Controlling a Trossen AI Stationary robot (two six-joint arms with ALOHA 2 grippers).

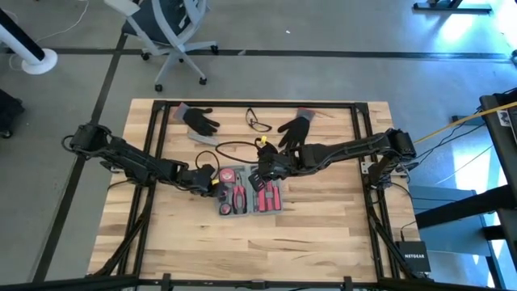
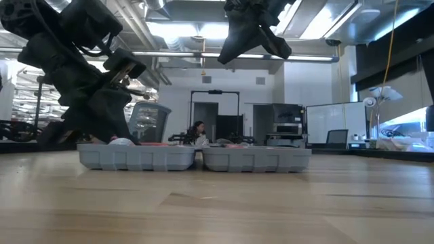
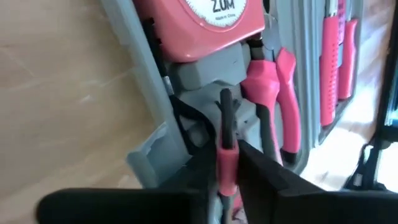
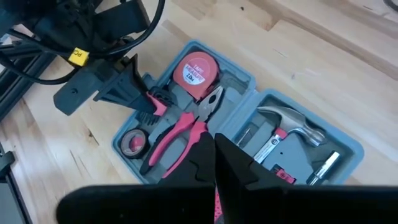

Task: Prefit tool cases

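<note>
I see the moulded blue-grey plastic case (image 1: 249, 192) open flat at mid-table. My left gripper (image 3: 227, 168) pinches a slim pink-and-black tool (image 3: 226, 143) at its left half; only the wrist views show this. My right gripper (image 1: 260, 166) hovers pressed together above the far edge. Black gloves (image 1: 199, 120) lie beyond.

Bright ceiling lights (image 2: 183, 28); left wrist view blurred.

The blue-grey tool case (image 1: 250, 197) lies open and flat (both halves up, pink-handled tools seated in its recesses) just below the black gloves (image 1: 296, 129).
</note>
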